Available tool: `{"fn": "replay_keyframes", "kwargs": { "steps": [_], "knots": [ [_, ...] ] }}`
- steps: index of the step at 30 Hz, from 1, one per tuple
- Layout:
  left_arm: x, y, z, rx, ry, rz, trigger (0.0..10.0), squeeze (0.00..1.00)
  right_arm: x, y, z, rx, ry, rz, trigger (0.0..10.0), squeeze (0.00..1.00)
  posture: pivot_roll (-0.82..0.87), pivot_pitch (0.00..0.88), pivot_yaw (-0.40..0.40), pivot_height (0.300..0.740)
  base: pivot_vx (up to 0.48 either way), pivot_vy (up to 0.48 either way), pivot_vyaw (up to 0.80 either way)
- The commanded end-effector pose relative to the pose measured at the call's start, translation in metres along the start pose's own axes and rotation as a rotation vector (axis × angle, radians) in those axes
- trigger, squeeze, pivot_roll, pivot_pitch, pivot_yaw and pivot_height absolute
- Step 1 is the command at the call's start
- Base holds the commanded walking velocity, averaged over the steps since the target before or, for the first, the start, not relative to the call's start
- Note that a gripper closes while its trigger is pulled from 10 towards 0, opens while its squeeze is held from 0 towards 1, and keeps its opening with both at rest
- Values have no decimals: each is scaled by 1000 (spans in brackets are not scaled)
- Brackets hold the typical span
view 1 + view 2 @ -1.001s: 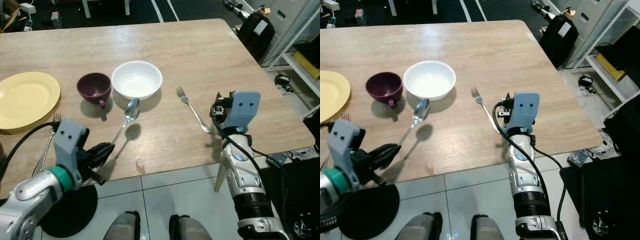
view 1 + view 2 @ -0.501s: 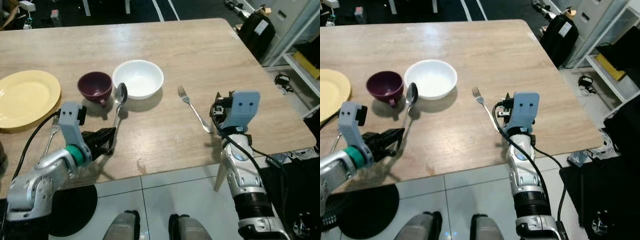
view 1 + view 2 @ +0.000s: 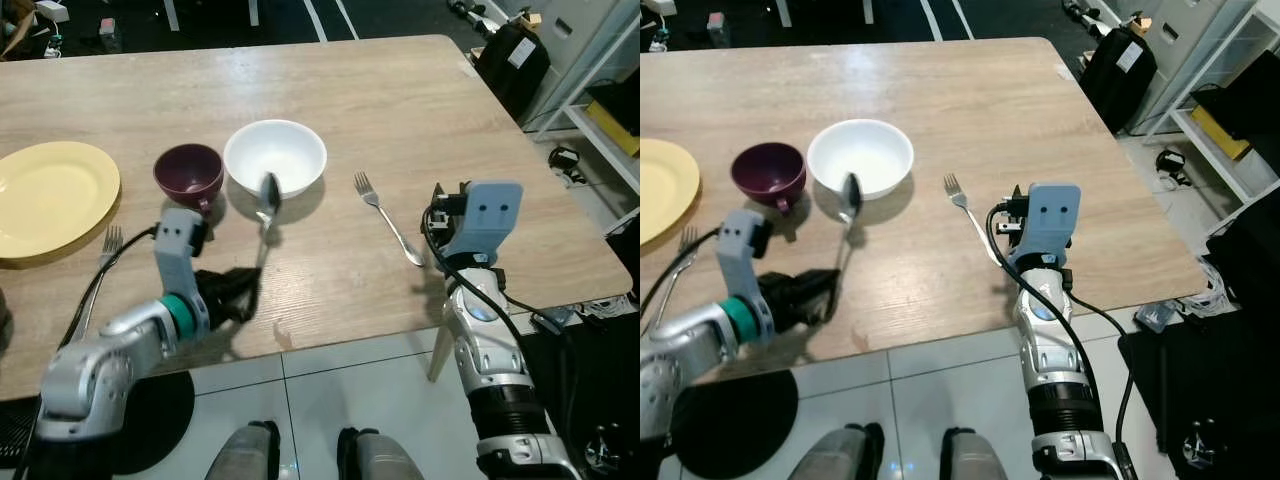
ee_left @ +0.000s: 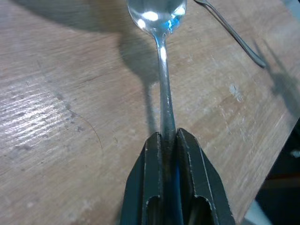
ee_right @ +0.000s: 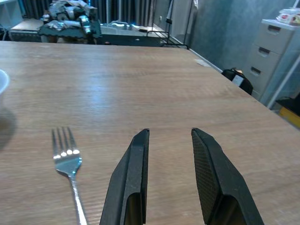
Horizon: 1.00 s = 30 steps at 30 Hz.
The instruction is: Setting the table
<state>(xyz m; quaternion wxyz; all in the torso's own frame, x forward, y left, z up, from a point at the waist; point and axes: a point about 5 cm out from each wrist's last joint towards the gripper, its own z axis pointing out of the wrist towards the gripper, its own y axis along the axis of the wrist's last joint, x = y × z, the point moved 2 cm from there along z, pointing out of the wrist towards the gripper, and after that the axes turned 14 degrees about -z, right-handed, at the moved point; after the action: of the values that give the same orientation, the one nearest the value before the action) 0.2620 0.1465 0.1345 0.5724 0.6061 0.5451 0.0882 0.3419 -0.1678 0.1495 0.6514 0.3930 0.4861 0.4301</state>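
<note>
Left wrist view has the left gripper [image 4: 168, 140] clamped on the spoon [image 3: 267, 205] handle, bowl end out toward the bowl [image 3: 275, 157], likely to lay it alongside, while the right gripper [image 5: 168, 140] waits parted by the fork [image 3: 386, 217].

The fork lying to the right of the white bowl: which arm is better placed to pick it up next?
The right. The right gripper is open and hovers beside the fork, while the left gripper is shut on the spoon near the white bowl.
</note>
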Motion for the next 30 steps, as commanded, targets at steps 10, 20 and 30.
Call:
{"fn": "replay_keyframes", "kwargs": {
  "steps": [10,20,30],
  "knots": [
    [15,-17,-21,16,155,-175,10000,0,3,-6,-4,27,5,2,10000,0,124,73,28,740,0,0,0],
    [37,-2,-13,-89,290,-258,10000,0,2,-6,-4,28,10,1,10000,0,122,80,24,740,0,0,0],
    [46,21,1,-154,327,-270,10000,0,2,-6,-5,29,5,4,10000,0,109,80,27,740,0,0,0]
  ]
}}
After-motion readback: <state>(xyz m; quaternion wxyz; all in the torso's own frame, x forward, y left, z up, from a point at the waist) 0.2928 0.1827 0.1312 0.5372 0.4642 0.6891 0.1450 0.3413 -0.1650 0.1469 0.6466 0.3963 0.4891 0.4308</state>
